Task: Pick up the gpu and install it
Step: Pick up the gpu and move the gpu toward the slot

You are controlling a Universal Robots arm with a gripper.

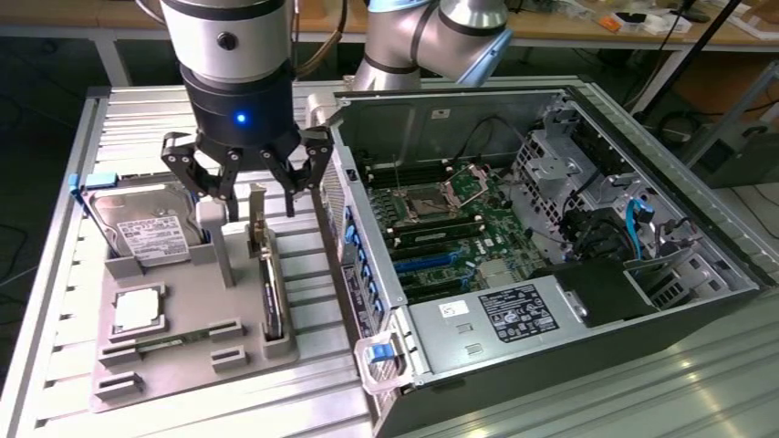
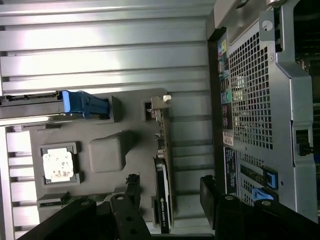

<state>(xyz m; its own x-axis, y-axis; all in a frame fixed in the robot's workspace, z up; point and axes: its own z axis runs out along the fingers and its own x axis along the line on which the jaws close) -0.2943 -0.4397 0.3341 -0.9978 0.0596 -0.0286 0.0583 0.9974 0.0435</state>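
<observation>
The gpu [image 1: 270,290] stands on its long edge in a slot of the grey holder tray [image 1: 182,370], on the side of the tray nearest the open computer case [image 1: 681,301]. Its long axis runs roughly parallel to the case's near wall. The silver bracket [image 1: 258,224] is at the far end, pointing up and away from the exterior camera, and the dark body reaches toward the tray's near edge. The gripper [image 1: 258,196] hovers over that bracket end with its fingers spread wide and nothing held between them. In the wrist view the gripper [image 2: 170,182] looks down on the gpu [image 2: 163,195] as a thin dark strip, with the black fingers [image 2: 132,187] on either side of it and clear of it, and the bracket [image 2: 159,102] at the strip's far tip. On the tray beside the card, the exterior view shows the hard drive [image 1: 152,233] propped in its cradle, a processor [image 1: 138,308] lying flat, and a narrow RAM stick [image 1: 159,345]. It also looks into the case, showing the motherboard [image 1: 451,228] and a labelled power supply [image 1: 517,310]. The wrist view instead shows the case's perforated rear panel [image 2: 250,100] from outside, and a blue tab [image 2: 82,104] on the hard drive's edge
</observation>
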